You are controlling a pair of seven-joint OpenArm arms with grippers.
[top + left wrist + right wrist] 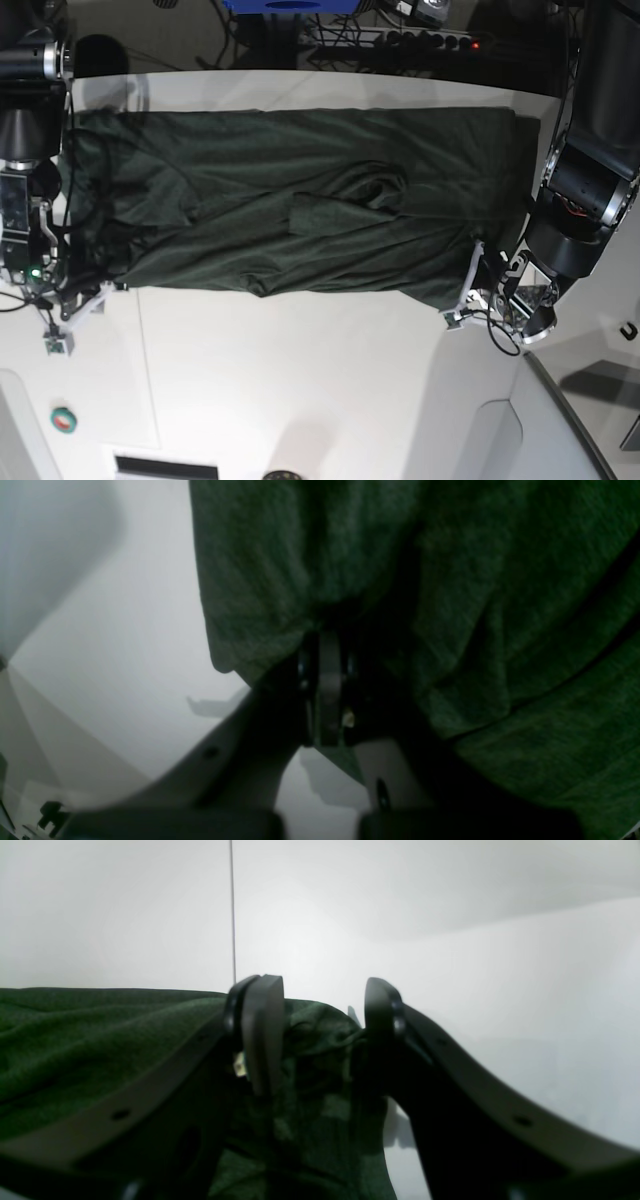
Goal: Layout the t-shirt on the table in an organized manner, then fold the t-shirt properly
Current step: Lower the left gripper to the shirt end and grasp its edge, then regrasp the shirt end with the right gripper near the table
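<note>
Pinching the t-shirt (450, 605), the left gripper (327, 655) shows closed only up close.

The t-shirt (300, 205) is dark green and plain; it lies spread lengthwise across the far half of the table (300, 380), wrinkled, with a bunched fold near its middle; the table is glossy white, with a thin dark seam line.

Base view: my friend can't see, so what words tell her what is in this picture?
A dark green t-shirt lies stretched across a white table, seen from above. A robot arm sits at each end, the left gripper and the right gripper both at the shirt's near edge.
</note>
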